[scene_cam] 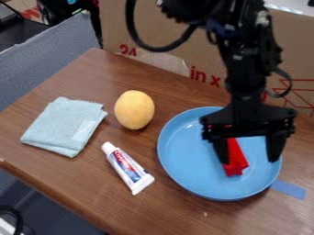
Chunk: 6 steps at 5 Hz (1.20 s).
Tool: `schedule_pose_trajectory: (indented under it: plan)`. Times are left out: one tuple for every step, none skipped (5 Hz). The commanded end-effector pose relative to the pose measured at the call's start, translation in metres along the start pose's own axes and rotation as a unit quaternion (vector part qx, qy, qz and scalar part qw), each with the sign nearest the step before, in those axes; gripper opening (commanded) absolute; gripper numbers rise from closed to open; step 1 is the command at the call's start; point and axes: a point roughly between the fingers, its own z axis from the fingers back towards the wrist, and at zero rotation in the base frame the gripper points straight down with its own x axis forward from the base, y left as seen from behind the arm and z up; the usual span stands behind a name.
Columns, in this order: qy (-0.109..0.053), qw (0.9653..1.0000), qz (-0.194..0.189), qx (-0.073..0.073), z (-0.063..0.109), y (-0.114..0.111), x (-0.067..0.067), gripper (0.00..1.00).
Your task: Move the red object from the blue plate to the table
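Observation:
The red object (236, 162), a long red block, lies inside the blue plate (185, 161) toward its right side. My gripper (249, 147) hangs straight over it with the jaws wide open, one black finger (218, 149) left of the block and the other to its right near the plate's rim. The block's upper end is hidden behind the gripper body. The dark wood table (92, 78) carries the plate at its front right.
A pale yellow ball (134, 109) sits left of the plate. A white toothpaste tube (127, 168) lies in front of it, and a pale teal folded cloth (64, 125) lies at the left. A cardboard box (166, 37) stands behind the table.

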Motion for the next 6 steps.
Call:
schedule_pose_trajectory:
  plan:
    - [-0.018,0.9998,0.001,0.000,0.002,0.000,0.006,1.00]
    - [-0.019,0.9997,0.010,0.014,0.005,-0.003,0.011,1.00]
    - [-0.023,0.9993,0.018,0.024,-0.005,0.001,0.014,1.00]
    - [-0.027,0.9990,0.021,0.027,-0.004,0.006,0.018,1.00]
    - [-0.024,0.9986,0.027,0.040,0.007,0.010,0.017,1.00]
    - [-0.017,0.9985,0.031,0.042,-0.005,0.022,0.018,1.00]
